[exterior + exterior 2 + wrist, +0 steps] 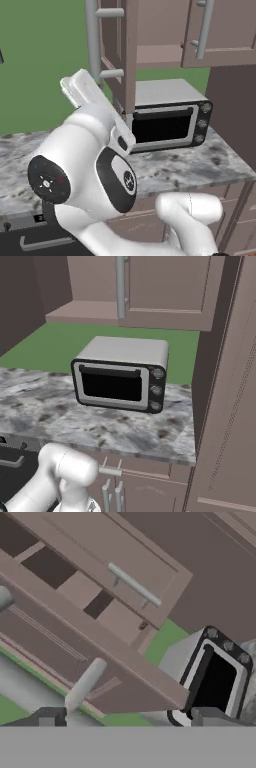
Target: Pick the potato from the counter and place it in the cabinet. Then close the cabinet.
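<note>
the gripper (125, 718) has its jaws spread wide, nothing between them, up close against the edge of the open cabinet (95, 634) door. the toaster oven (212, 679) sits off to one side.

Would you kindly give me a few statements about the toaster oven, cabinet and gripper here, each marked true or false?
1. The toaster oven stands on the counter. True.
2. The toaster oven's door hangs open. False: it is shut.
3. A cabinet door stands open above the counter. True.
4. The gripper is clamped on a potato. False: its fingers stand apart with nothing between them.
5. The oven's knobs are on its right side in the right base view. True.
</note>
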Robot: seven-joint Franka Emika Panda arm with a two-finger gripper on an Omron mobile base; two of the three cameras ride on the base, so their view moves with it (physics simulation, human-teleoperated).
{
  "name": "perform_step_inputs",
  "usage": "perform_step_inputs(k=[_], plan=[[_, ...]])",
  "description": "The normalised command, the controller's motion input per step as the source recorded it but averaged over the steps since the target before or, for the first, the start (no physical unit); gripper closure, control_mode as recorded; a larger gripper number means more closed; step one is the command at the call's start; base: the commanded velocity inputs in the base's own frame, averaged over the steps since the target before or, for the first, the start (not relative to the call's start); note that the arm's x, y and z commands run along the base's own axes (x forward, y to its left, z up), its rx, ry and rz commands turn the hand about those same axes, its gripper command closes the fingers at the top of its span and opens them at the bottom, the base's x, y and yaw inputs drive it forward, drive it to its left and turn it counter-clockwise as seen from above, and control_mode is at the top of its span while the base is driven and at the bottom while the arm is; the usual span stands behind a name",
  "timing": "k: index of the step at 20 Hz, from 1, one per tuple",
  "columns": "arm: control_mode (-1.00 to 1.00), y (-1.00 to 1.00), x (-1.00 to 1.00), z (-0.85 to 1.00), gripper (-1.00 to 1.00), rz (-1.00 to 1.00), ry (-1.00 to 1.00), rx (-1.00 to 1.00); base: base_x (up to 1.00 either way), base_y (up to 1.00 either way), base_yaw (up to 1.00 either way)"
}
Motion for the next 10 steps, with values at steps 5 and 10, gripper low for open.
perform_step_inputs(k=[5,10], plan=[[-1.00,0.76,0.89,-0.18,-1.00,-0.13,0.00,-0.06,0.00,0.00,0.00],[-1.00,0.48,0.84,0.01,-1.00,-0.14,-0.05,-0.07,0.00,0.00,0.00]])
